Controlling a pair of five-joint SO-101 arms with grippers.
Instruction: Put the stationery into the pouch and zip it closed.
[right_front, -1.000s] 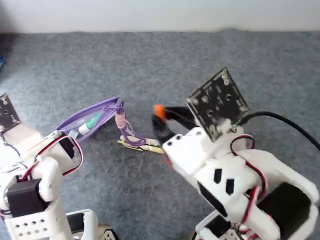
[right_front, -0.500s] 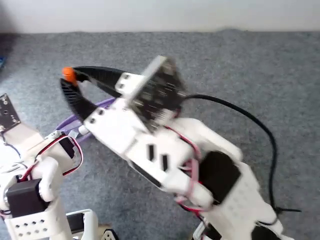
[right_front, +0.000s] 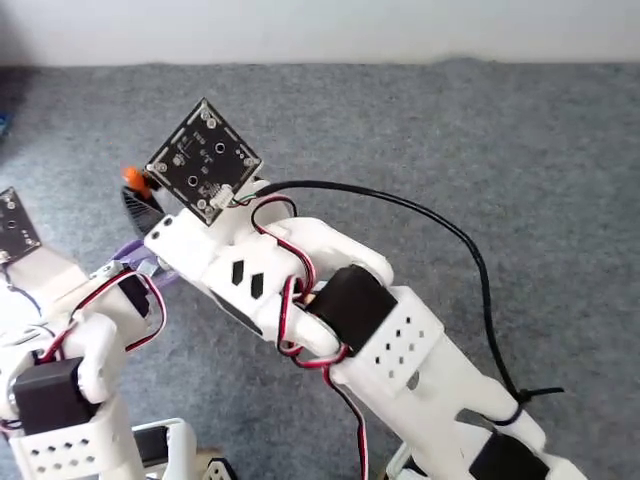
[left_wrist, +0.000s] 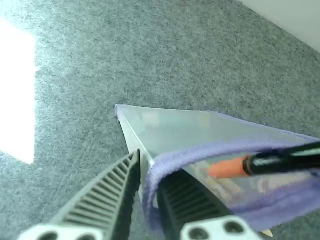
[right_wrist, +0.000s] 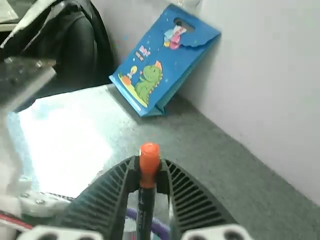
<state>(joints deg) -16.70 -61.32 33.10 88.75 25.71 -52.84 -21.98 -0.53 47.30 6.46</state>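
Currently the right hand (right_wrist: 148, 176) clamps the pen (right_wrist: 149, 156) at the pouch (left_wrist: 200, 129) mouth (left hand (left_wrist: 149, 167) pinches its rim); insertion unfinished, zipping not yet done.

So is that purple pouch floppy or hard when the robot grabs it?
Probably floppy: the pouch rim bends and sags where the left gripper pinches it. Likely light too, since that one pinch holds its edge up. Its clear side looks smooth, maybe slippery.
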